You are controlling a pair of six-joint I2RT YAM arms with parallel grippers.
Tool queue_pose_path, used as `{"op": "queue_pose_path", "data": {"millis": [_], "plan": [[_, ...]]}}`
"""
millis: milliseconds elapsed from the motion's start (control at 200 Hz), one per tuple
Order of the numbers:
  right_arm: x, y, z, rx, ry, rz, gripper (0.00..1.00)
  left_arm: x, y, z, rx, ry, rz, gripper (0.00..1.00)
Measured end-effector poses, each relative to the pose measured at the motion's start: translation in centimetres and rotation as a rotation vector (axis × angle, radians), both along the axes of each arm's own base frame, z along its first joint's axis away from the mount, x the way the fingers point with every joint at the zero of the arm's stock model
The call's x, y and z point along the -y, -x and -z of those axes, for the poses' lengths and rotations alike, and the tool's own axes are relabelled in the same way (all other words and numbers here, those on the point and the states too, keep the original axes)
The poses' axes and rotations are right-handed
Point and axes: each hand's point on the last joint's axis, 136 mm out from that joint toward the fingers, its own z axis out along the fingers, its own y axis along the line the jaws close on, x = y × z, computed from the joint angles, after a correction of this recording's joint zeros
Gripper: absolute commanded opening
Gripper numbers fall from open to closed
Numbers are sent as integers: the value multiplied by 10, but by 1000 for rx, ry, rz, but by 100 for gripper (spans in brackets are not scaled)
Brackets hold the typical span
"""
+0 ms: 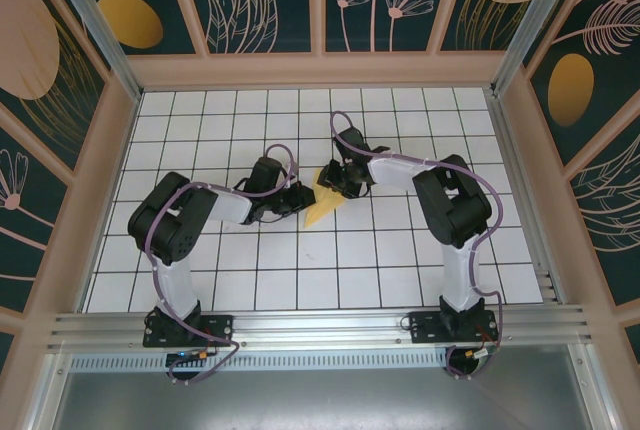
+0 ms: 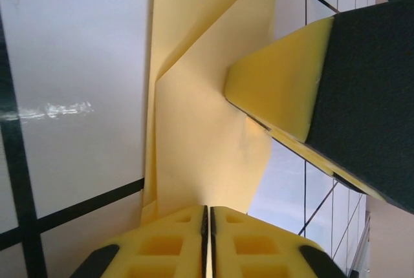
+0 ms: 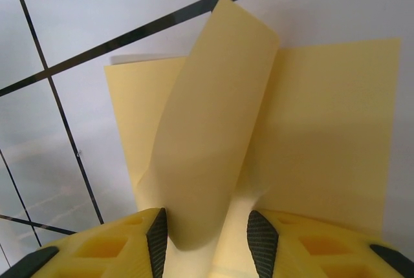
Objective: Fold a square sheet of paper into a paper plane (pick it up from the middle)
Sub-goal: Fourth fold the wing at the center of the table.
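Folding is under way and, by my judgement, somewhere near the middle. The yellow paper (image 1: 325,206) already carries creases and overlapping layers and tapers to a point at its near end in the top view. It is not yet a narrow dart, so the final lengthwise folds and the wings look like what is left.

On the left, the left arm rises from its base at the near edge and bends at an elbow pushed out to the left. Its forearm runs rightward, low over the desk (image 1: 250,280), toward the centre. The left tool (image 1: 293,200) meets the paper's left side. In the left wrist view its pads (image 2: 174,245) are pressed together with only a slit between them. The paper (image 2: 194,136) seems to run into that slit and be pinched there, though the view is too close to be sure.

The paper lies in the middle of the desk, between the two tools.

On the right, the right arm bends at an elbow out to the right and reaches back leftward. The right tool (image 1: 345,180) sits over the paper's far end. In the right wrist view that tool (image 3: 207,239) stands partly apart, and a lifted flap of the paper (image 3: 213,129) curls up between its pads.
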Motion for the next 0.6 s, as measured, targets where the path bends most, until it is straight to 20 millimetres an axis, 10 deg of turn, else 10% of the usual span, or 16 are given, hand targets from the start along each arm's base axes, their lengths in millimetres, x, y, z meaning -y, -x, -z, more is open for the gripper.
{"op": "queue_pose_path", "data": {"millis": [600], "plan": [[4, 1, 4, -14, 19, 10, 33, -2, 1, 7, -13, -18, -1, 2]]}}
